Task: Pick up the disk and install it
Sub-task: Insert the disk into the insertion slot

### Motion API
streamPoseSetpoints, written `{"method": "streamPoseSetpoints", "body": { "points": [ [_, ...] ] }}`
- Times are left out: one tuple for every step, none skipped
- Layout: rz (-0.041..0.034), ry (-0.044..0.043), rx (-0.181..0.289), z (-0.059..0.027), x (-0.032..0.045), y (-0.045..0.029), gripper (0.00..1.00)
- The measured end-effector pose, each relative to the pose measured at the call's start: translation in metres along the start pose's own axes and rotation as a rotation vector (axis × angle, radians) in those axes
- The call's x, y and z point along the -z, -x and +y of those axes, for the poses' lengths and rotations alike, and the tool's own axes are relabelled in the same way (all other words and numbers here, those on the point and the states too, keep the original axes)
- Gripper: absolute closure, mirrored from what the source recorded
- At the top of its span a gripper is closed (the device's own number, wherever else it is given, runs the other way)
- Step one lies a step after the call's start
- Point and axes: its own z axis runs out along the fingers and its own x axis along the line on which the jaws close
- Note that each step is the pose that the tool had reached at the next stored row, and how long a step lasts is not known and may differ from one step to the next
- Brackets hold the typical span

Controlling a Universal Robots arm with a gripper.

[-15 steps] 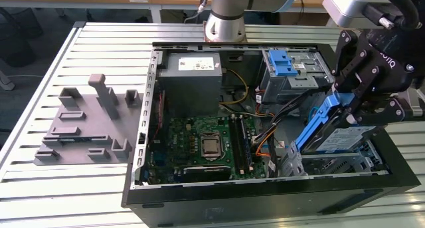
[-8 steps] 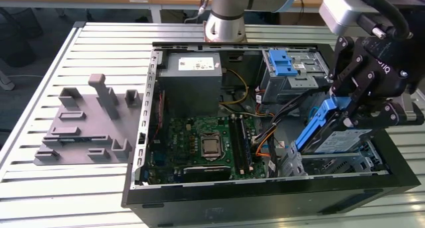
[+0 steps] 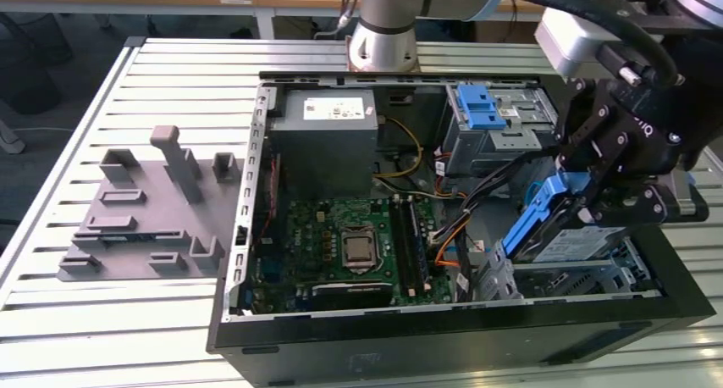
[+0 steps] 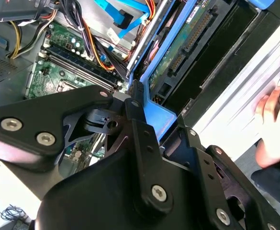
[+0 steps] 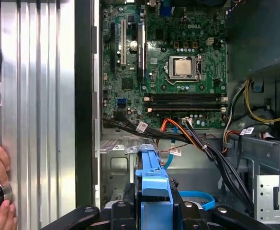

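At the exterior view's left, a grey fixture plate (image 3: 147,218) lies beside the open computer case (image 3: 452,307). Toward the right, the gripper (image 3: 587,208) is clamped on the disk (image 3: 529,227) by its blue rail, holding it tilted above the drive bay (image 3: 582,274). Judgement: good seating needs rails squared to the bay, cables (image 3: 503,178) kept clear.

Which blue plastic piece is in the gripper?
The blue-railed disk, clamped in the gripper over the case at the exterior view's right. The other blue piece, the latch on the drive cage, sits apart, nothing gripping it.
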Motion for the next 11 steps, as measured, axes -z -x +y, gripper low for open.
{"method": "streamPoseSetpoints", "body": {
  "points": [
    [0.0002, 0.0000, 0.000, 0.0000, -0.0010, 0.0000, 0.64],
    [0.0000, 0.0000, 0.000, 0.0000, -0.0022, -0.0001, 0.64],
    [0.0000, 0.0000, 0.000, 0.0000, -0.0034, -0.0001, 0.64],
    [0.0001, 0.0000, 0.000, -0.0001, -0.0044, -0.0001, 0.64],
    [0.0001, 0.0000, 0.000, -0.0001, -0.0055, -0.0001, 0.64],
    [0.0001, 0.0000, 0.000, -0.0001, -0.0065, -0.0001, 0.64],
    [0.0000, 0.0000, 0.000, -0.0001, -0.0074, -0.0002, 0.64],
    [0.0002, 0.0000, 0.000, -0.0001, -0.0081, -0.0002, 0.64],
    [0.0000, 0.0000, 0.000, -0.0001, -0.0092, -0.0002, 0.64],
    [0.0000, 0.0000, 0.000, -0.0001, -0.0105, -0.0003, 0.64],
    [0.0000, 0.0000, 0.000, -0.0001, -0.0115, -0.0003, 0.64]
  ]
}}
